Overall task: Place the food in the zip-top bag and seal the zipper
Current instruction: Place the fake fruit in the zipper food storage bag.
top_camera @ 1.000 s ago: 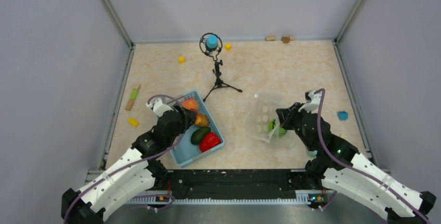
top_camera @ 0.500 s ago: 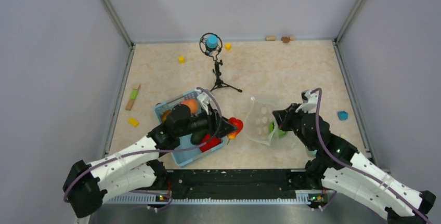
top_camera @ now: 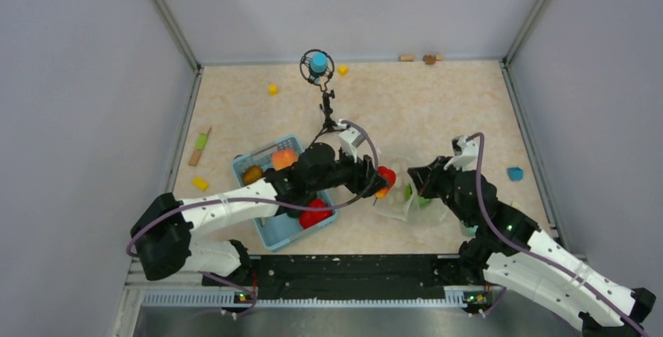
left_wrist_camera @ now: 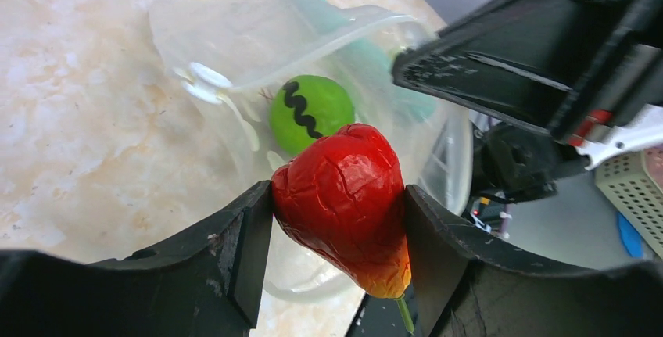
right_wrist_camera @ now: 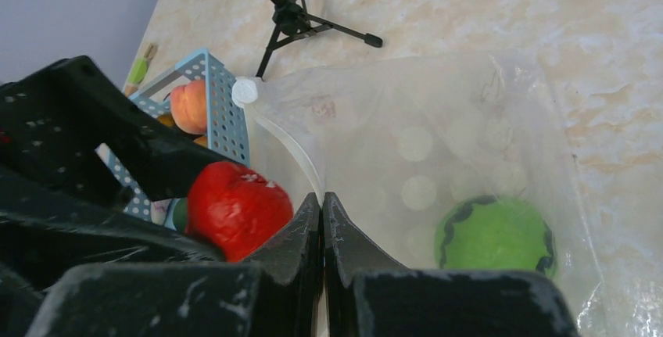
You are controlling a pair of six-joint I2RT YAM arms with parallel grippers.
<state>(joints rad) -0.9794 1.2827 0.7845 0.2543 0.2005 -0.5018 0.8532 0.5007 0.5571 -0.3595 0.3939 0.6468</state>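
My left gripper point(top_camera: 380, 181) is shut on the red pepper point(top_camera: 384, 178), held at the open mouth of the dotted zip-top bag point(top_camera: 395, 196). In the left wrist view the pepper point(left_wrist_camera: 344, 192) sits between both fingers in front of the bag point(left_wrist_camera: 258, 32). A bright green round fruit point(left_wrist_camera: 311, 110) lies inside the bag point(right_wrist_camera: 438, 134). My right gripper point(top_camera: 420, 181) is shut on the bag's mouth edge at the whitish zipper strip point(right_wrist_camera: 293, 149) and holds it up. The blue basket point(top_camera: 270, 234) holds an orange piece point(top_camera: 283, 157), a brown piece point(top_camera: 252, 174) and a red piece point(top_camera: 314, 213).
A microphone tripod point(top_camera: 327, 110) stands just behind the left arm. Yellow cubes point(top_camera: 273, 89) point(top_camera: 342, 69) point(top_camera: 201, 184) and a green-and-orange stick point(top_camera: 200, 148) lie at the left and back. A small blue piece point(top_camera: 514, 173) lies at the right. Grey walls enclose the table.
My left arm has lifted the red pepper out of the basket and swung right to the bag's mouth. The basket stayed where it was. The right gripper has stayed shut on the bag's edge.
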